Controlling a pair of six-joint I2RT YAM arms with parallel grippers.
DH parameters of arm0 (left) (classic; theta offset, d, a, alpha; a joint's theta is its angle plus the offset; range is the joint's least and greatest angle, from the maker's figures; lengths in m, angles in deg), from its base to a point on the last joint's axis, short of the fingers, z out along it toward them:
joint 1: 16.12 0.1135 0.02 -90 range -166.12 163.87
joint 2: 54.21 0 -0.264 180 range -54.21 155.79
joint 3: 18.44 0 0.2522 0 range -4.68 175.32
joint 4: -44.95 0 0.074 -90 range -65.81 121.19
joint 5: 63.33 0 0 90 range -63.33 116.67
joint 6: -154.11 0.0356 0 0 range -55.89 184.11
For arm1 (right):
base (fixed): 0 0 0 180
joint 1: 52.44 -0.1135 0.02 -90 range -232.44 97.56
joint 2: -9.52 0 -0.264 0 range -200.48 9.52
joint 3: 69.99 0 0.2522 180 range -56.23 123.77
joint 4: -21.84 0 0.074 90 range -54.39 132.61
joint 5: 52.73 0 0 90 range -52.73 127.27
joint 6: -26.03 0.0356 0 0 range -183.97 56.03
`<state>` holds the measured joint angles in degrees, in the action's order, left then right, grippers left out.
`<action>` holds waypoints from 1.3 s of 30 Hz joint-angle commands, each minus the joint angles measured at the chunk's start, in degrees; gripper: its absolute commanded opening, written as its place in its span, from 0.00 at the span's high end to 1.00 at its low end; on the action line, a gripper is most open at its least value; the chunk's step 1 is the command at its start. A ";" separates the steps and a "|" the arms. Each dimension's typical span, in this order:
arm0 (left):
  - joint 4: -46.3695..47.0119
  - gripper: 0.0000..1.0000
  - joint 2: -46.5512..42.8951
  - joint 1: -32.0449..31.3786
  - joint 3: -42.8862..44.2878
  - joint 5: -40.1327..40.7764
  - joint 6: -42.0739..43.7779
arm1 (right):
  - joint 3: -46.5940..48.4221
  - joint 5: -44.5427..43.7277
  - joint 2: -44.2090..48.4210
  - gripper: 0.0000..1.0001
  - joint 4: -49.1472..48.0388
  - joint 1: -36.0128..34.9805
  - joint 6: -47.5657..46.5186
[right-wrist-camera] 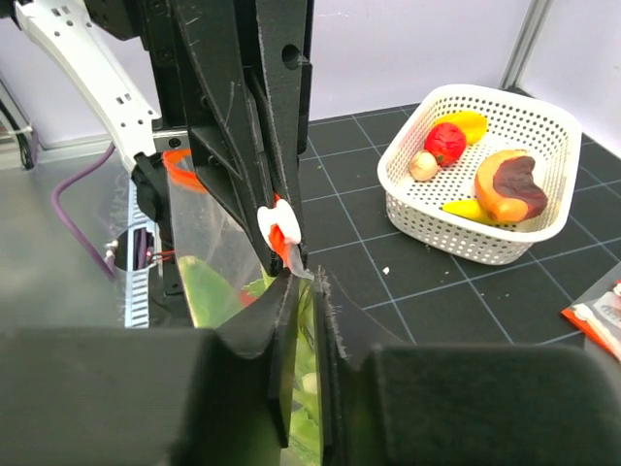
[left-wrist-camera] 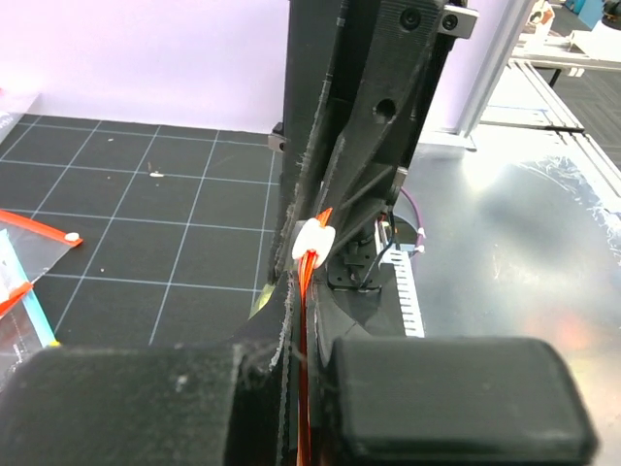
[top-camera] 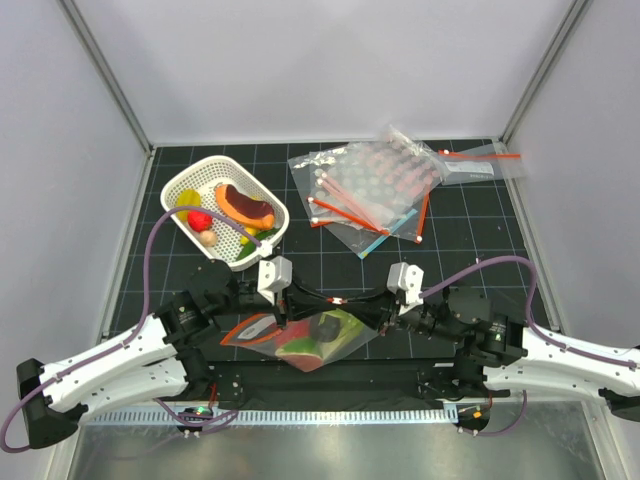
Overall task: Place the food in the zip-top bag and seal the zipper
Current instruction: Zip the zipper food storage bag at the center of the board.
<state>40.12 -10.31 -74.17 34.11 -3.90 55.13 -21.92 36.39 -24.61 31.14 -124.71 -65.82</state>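
Fingers (left-wrist-camera: pixel 437 398) of the left gripper (top-camera: pixel 315 299) were seen pressed together on the zipper (left-wrist-camera: pixel 307 291), with the orange-red strip running up between the pads to a small white slider (left-wrist-camera: pixel 313 245). The right gripper (top-camera: pixel 365 300) was likewise clamped narrowly on the same strip from the opposite side, so that the two sets of fingers were pointed at each other, nearly tip to tip, with the slider between them. Both arms were held high over the near edge of the dark gridded surface (top-camera: pixel 470 240). Their forearms were angled inward from the outer corners, and their wrists were turned toward the middle. The zip-top bag (top-camera: pixel 300 340) was hung from the held strip, just in front of the arm bases, with its body sagging toward the near edge. Food (right-wrist-camera: pixel 209 291) was visible inside it, as green leafy plastic with a red piece beside it. A white slotted basket (top-camera: pixel 255 185) holding other toy foods was placed well apart at the far left, and a pile of spare clear bags (top-camera: pixel 370 185) was spread at the far right.
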 commanded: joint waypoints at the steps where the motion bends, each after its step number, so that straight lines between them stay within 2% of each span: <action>1: 3.38 1.00 -1.10 -0.05 2.88 -2.22 -0.87 | 2.26 2.29 0.20 0.90 -0.89 0.02 0.09; 2: 3.46 0.99 -1.18 -0.05 2.88 -1.96 -0.78 | 2.17 2.55 0.38 0.95 -0.89 0.02 0.18; 3: 3.38 0.94 -1.27 -0.05 2.70 -1.78 -0.70 | 2.08 2.64 0.64 0.99 -0.80 0.02 0.35; 4: 3.46 0.82 -1.45 -0.05 2.61 -1.52 -0.61 | 2.00 2.64 0.64 0.99 -0.89 0.02 0.44; 6: 3.73 0.70 -1.89 -0.05 2.26 -1.08 -0.35 | 1.99 2.64 0.64 0.99 -0.89 0.02 0.79; 7: 3.81 0.55 -2.15 -0.05 2.17 -0.99 -0.34 | 2.08 2.38 0.38 0.99 -0.89 0.02 0.97; 10: 4.87 0.40 -3.20 -0.05 1.39 -1.07 -0.34 | 2.78 2.38 -0.58 0.99 -0.28 0.02 1.32; 16: 5.49 0.28 -2.86 -0.23 1.47 -1.34 0.70 | 3.31 2.38 -1.47 0.99 -0.10 -0.06 1.76; 19: 5.31 0.25 -1.80 -0.32 2.43 -0.99 1.32 | 3.58 2.73 -1.82 0.99 0.07 0.02 1.76; 24: 5.05 0.32 0.57 -0.32 3.66 -1.60 1.68 | 3.75 2.56 -1.99 0.99 0.08 0.02 1.76; 25: 5.05 0.36 0.75 -0.32 3.67 -1.51 1.76 | 3.75 2.47 -1.91 0.99 -0.01 0.02 1.76; 27: 5.05 0.40 1.27 -0.41 3.84 -1.34 1.94 | 3.67 2.38 -1.99 0.99 -0.01 0.02 1.76; 29: 5.05 0.51 1.63 -0.32 3.93 -1.34 2.29 | 3.66 2.29 -1.99 0.99 -0.10 0.02 1.76; 30: 5.05 0.62 1.98 -0.32 4.02 -1.25 2.21 | 3.66 2.29 -1.99 0.99 -0.10 -0.06 1.76; 32: 4.96 0.73 2.16 -0.41 4.11 -0.90 2.21 | 3.58 2.12 -1.91 0.99 -0.19 0.02 1.76; 33: 4.87 0.84 2.16 -0.41 4.11 -0.72 2.29 | 3.58 2.03 -1.82 0.99 -0.19 0.02 1.85; 36: 4.69 1.00 1.63 -0.41 3.76 0.85 2.20 | 3.31 1.50 -1.29 0.99 -0.36 0.02 1.76; 39: 4.61 0.99 0.75 -0.41 3.23 2.00 1.68 | 2.70 1.15 -0.15 0.99 -0.71 0.02 3.17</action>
<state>42.77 -8.32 -74.30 35.73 -3.68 56.97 -20.70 38.03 -26.11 32.64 -124.69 -64.03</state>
